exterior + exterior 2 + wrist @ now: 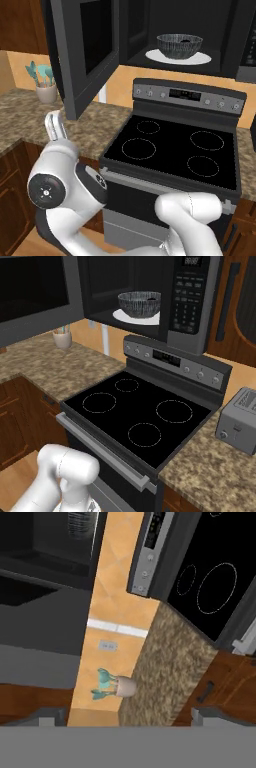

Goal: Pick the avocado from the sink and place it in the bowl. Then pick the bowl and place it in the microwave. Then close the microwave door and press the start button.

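Brown speckled table (30, 112) with a black stove (175, 150) in the middle.

A small pale cup (46, 92) full of teal tools stands on the table to the left of the stove, near the wall. A grey toaster (240, 421) sits on the table to the right of the stove. Above, the bowl (179, 46) rests on the white plate (200, 58) inside the microwave (192, 301).

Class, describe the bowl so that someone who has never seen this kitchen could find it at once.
Start at the black stove and look up to the open microwave mounted above it. Inside, on the white turntable plate, sits the bowl. It is round with dark streaked sides and is the only vessel in that cavity, unlike the pale utensil cup on the counter.
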